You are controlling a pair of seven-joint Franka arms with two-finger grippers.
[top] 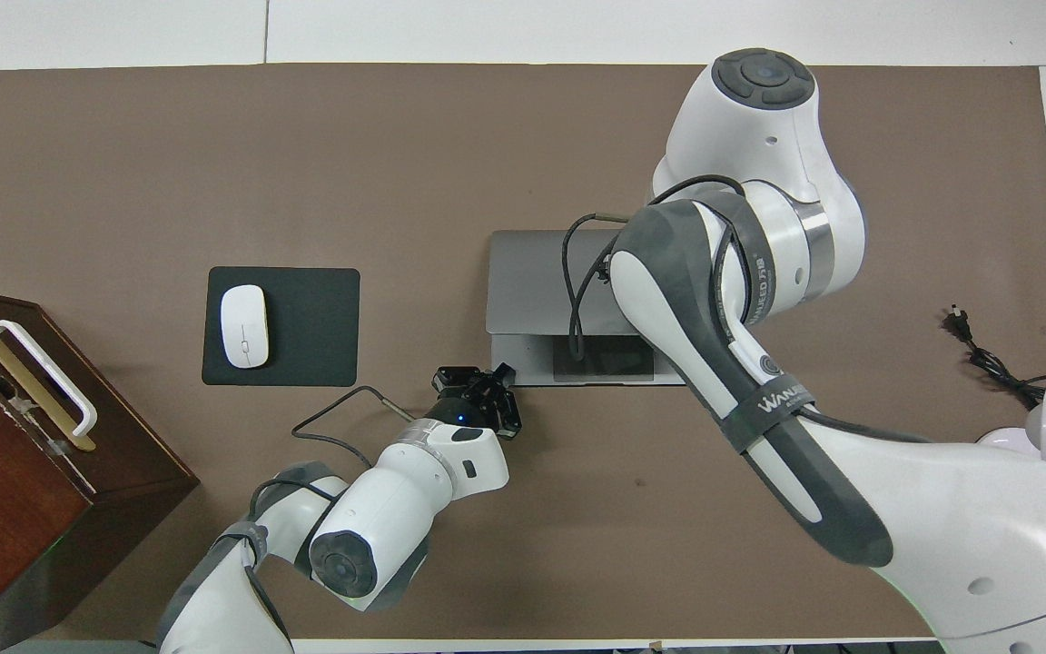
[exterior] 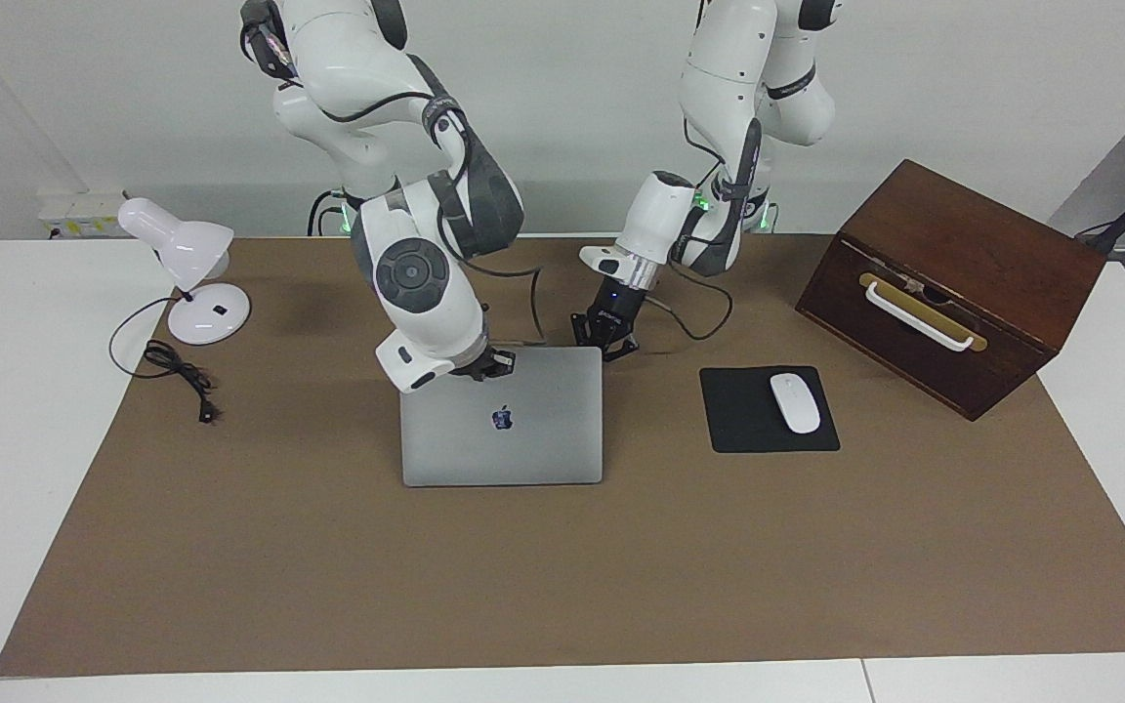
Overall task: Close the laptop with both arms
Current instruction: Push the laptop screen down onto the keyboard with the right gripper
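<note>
The silver-grey laptop (exterior: pixel 523 444) lies mid-table with its lid (top: pixel 527 282) tipped far down over the base. Only a strip of the base with the trackpad (top: pixel 603 363) shows in the overhead view. My right gripper (exterior: pixel 492 364) is shut and presses on the lid's free edge, toward the right arm's end. The right arm hides it from above. My left gripper (exterior: pixel 603 337) (top: pixel 485 383) is shut and low at the base's corner nearest the robots, at the left arm's end. I cannot tell whether it touches the base.
A black mouse pad (exterior: pixel 748 430) with a white mouse (exterior: pixel 794 402) lies beside the laptop toward the left arm's end, and a brown wooden box (exterior: pixel 953 283) past it. A white desk lamp (exterior: pixel 187 264) and its cord (exterior: pixel 177 376) stand at the right arm's end.
</note>
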